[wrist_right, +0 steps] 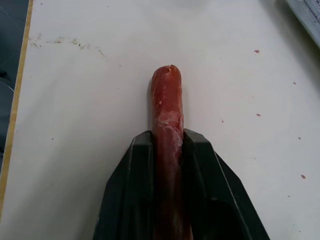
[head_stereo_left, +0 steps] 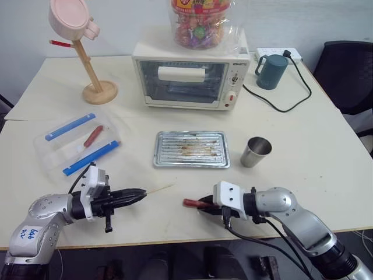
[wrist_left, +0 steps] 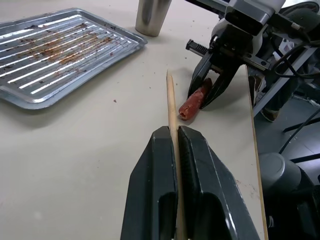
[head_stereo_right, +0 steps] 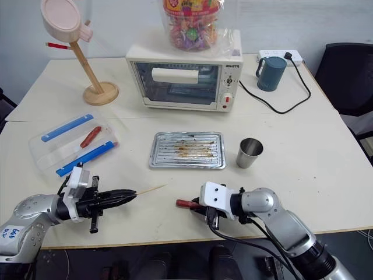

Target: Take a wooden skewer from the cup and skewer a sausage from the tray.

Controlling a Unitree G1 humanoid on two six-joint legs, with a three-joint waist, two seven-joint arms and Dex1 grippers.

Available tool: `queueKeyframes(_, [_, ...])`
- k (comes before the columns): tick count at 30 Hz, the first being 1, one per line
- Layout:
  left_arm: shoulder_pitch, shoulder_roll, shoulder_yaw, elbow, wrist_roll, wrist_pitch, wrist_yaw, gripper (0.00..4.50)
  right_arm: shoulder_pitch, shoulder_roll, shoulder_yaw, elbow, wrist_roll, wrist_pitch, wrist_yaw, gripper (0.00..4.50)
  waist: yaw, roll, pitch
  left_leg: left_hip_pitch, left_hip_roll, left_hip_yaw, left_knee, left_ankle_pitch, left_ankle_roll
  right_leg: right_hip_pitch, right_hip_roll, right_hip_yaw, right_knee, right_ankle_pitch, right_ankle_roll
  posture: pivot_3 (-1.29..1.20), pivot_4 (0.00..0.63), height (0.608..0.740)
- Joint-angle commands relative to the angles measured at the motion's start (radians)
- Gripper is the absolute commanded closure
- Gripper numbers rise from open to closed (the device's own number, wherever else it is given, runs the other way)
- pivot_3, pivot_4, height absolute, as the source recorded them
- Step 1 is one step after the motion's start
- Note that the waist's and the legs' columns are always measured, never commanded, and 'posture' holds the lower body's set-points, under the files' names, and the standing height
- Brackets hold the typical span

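My left gripper (head_stereo_left: 140, 194) is clamped on the wooden skewer (head_stereo_left: 160, 189); the stick runs between the two black fingers (wrist_left: 160, 185) and its free end projects past them toward my right side, low over the table (head_stereo_left: 303, 157). The skewer tip points at the sausage (head_stereo_left: 192, 203) but stands apart from it, with bare table surface between the two.

My right gripper (head_stereo_left: 205, 204) is clenched on the sausage. The dark-red piece lies lengthwise between the fingers (wrist_right: 135, 190), pressed by both, and its rounded free end sticks out beyond the fingertips toward my left gripper. The sausage sits near the front edge of the table (whether it rests on the surface or hangs just above it, I cannot tell).

The tray (head_stereo_left: 192, 149) lies flat near the middle of the table, beyond both grippers. Its ribbed bottom carries brown residue and holds no sausage. The cup (head_stereo_left: 256, 151) stands upright just beside the tray, on my right of it, well apart from both grippers.

A clear plastic box (head_stereo_left: 76, 143) with blue bars sits on my left of the tray and holds another red sausage (head_stereo_left: 93, 136). A white toaster oven (head_stereo_left: 189, 76) stands behind the tray, with a bag of sweets (head_stereo_left: 201, 23) on top. A dark teal mug (head_stereo_left: 271, 71) is on its right, and a pink mug (head_stereo_left: 70, 17) hangs on a wooden stand (head_stereo_left: 96, 79) on its left.
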Motion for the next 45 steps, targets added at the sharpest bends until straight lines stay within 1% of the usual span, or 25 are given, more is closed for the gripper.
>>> queueKeyframes(1, [-0.008, 0.001, 0.002, -0.012, -0.005, -0.005, -0.002, 4.50, 0.000, -0.010, -0.013, 0.017, -0.014, -0.003, 0.003, 3.65, 0.000, 0.000, 0.000, 0.000, 0.000, 0.000, 0.000, 0.000, 0.000, 0.000, 0.000, 0.000, 0.000, 0.000, 0.000, 0.00, 0.150, 0.740])
queueKeyframes(4, [-0.015, 0.002, 0.001, -0.006, -0.002, -0.009, -0.005, 4.50, -0.004, -0.019, -0.026, 0.015, -0.003, -0.020, 0.020, 3.65, 0.000, 0.000, 0.000, 0.000, 0.000, 0.000, 0.000, 0.000, 0.000, 0.000, 0.000, 0.000, 0.000, 0.000, 0.000, 0.00, 0.150, 0.740])
queueKeyframes(6, [-0.025, 0.008, 0.001, 0.001, 0.002, -0.020, -0.017, 4.50, -0.017, -0.036, -0.063, -0.006, 0.036, -0.026, 0.054, 3.65, 0.000, 0.000, 0.000, 0.000, 0.000, 0.000, 0.000, 0.000, 0.000, 0.000, 0.000, 0.000, 0.000, 0.000, 0.000, 0.00, 0.150, 0.740])
queueKeyframes(9, [-0.047, 0.046, 0.005, 0.018, 0.002, -0.034, -0.080, 4.50, -0.059, -0.114, -0.150, -0.062, 0.130, -0.008, 0.156, 3.65, 0.002, 0.000, 0.000, -0.001, 0.000, 0.000, 0.001, 0.000, 0.000, 0.000, 0.000, 0.000, 0.000, 0.000, 0.000, 0.00, 0.150, 0.740])
queueKeyframes(12, [-0.072, 0.088, -0.010, 0.035, 0.002, -0.041, -0.146, 4.50, -0.109, -0.171, -0.196, -0.096, 0.207, 0.029, 0.227, 3.65, 0.002, 0.000, 0.000, 0.000, 0.000, 0.000, 0.000, 0.000, 0.000, 0.000, 0.000, 0.000, 0.000, 0.000, 0.000, 0.00, 0.150, 0.740])
queueKeyframes(15, [-0.120, 0.112, -0.041, 0.040, -0.002, -0.030, -0.193, 4.50, -0.170, -0.208, -0.218, -0.111, 0.256, 0.068, 0.278, 3.65, -0.001, 0.000, 0.000, 0.000, 0.001, 0.000, -0.001, 0.000, 0.000, 0.000, 0.000, 0.000, -0.001, 0.000, 0.000, 0.00, 0.150, 0.740])
queueKeyframes(18, [-0.174, 0.100, -0.066, 0.037, -0.009, -0.009, -0.190, 4.50, -0.217, -0.229, -0.212, -0.113, 0.273, 0.089, 0.311, 3.65, 0.000, 0.000, 0.000, -0.001, 0.000, 0.000, 0.000, 0.000, 0.000, 0.000, 0.000, 0.000, -0.001, 0.000, 0.000, 0.00, 0.150, 0.740])
queueKeyframes(23, [-0.231, 0.066, -0.114, 0.034, -0.002, 0.009, -0.173, 4.50, -0.278, -0.220, -0.188, -0.100, 0.272, 0.112, 0.326, 3.65, 0.000, 0.000, 0.000, -0.001, 0.000, 0.000, 0.000, 0.000, 0.000, 0.000, 0.000, 0.000, -0.001, 0.000, 0.000, 0.00, 0.150, 0.740])
queueKeyframes(29, [-0.249, 0.049, -0.135, 0.033, 0.001, 0.013, -0.160, 4.50, -0.309, -0.207, -0.171, -0.093, 0.266, 0.117, 0.325, 3.65, -0.002, 0.000, 0.000, -0.001, 0.000, 0.000, 0.000, 0.000, 0.000, -0.001, 0.000, 0.000, 0.000, 0.000, 0.000, 0.00, 0.150, 0.740])
queueKeyframes(35, [-0.264, 0.030, -0.140, 0.032, -0.001, 0.016, -0.145, 4.50, -0.317, -0.202, -0.157, -0.098, 0.267, 0.124, 0.323, 3.65, 0.000, 0.000, 0.000, -0.001, 0.000, 0.000, 0.001, 0.000, 0.000, -0.001, 0.000, -0.001, 0.000, 0.000, 0.000, 0.00, 0.150, 0.740])
queueKeyframes(45, [-0.261, 0.030, -0.143, 0.021, -0.002, 0.025, -0.147, 4.50, -0.318, -0.193, -0.149, -0.086, 0.259, 0.124, 0.322, 3.65, 0.000, 0.000, 0.000, -0.001, 0.000, 0.000, 0.001, 0.000, 0.000, -0.001, 0.000, 0.000, 0.000, 0.000, 0.000, 0.00, 0.150, 0.740])
